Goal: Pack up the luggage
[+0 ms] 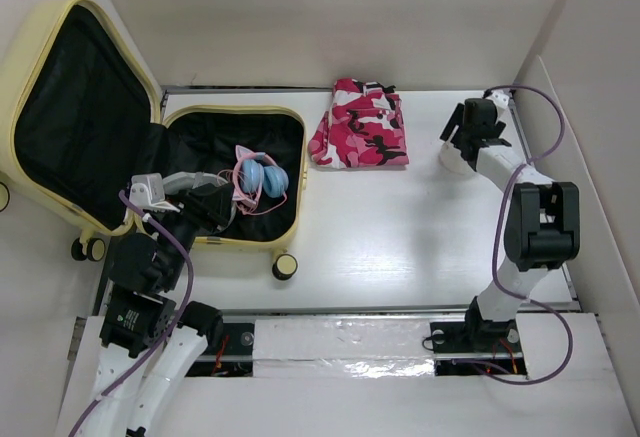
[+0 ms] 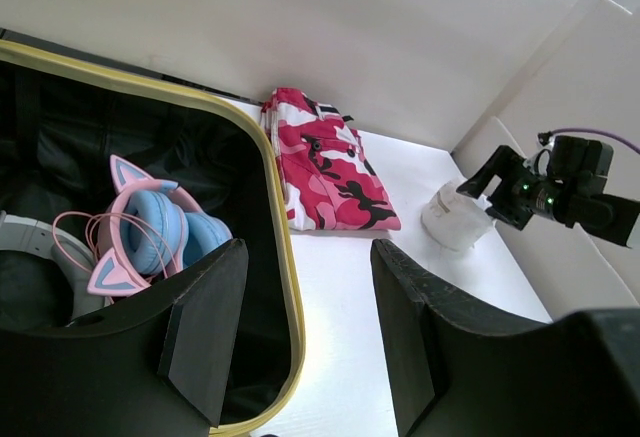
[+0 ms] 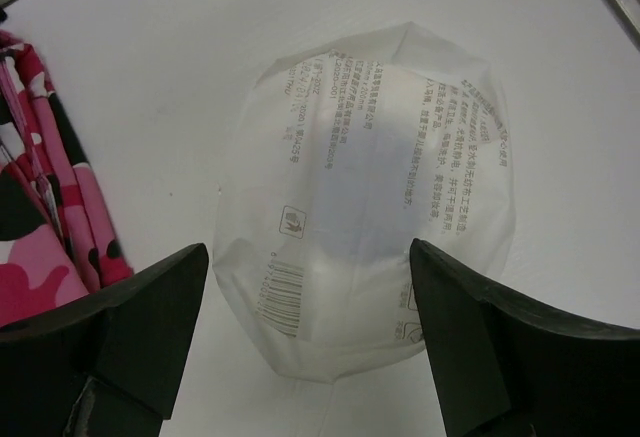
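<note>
Camo cloth [image 1: 360,125] (folded), white pkg [image 3: 365,197], cat-ear headphones [image 2: 160,232].

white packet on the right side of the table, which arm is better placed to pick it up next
Right. The right gripper hangs open directly above the white packet. The left gripper is open and empty at the suitcase, on the other side of the table.
</note>
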Robot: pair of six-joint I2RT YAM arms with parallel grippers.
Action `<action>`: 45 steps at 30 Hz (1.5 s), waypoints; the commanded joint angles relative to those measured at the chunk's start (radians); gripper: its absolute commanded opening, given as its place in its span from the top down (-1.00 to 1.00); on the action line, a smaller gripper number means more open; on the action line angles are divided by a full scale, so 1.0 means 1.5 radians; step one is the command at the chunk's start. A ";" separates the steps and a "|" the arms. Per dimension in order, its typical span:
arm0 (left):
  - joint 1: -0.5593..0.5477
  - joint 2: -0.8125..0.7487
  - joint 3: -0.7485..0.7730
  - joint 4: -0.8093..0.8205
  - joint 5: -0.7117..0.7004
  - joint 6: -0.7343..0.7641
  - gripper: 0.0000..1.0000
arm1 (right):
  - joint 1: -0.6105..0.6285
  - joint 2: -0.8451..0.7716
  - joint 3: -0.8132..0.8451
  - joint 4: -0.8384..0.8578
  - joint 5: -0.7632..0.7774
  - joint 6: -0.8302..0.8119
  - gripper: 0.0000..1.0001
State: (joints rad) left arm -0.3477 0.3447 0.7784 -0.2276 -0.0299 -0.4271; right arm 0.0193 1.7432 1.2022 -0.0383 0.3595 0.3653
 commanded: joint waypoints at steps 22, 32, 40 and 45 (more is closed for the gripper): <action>-0.004 -0.002 -0.001 0.034 0.011 0.008 0.01 | 0.071 -0.142 0.021 -0.032 -0.042 -0.053 1.00; -0.004 -0.008 0.001 0.036 0.006 0.007 0.01 | 0.342 -0.091 0.148 0.082 -0.189 0.005 1.00; -0.004 -0.007 0.001 0.034 -0.004 0.005 0.01 | 0.506 0.280 0.627 0.173 -0.295 0.125 1.00; -0.004 -0.009 0.002 0.030 -0.012 0.004 0.01 | 0.551 0.597 0.887 0.301 -0.271 0.302 0.31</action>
State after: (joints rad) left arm -0.3477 0.3428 0.7784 -0.2276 -0.0364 -0.4274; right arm 0.8204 2.4649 2.3875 0.2214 -0.0315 0.6216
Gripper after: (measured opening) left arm 0.495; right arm 0.313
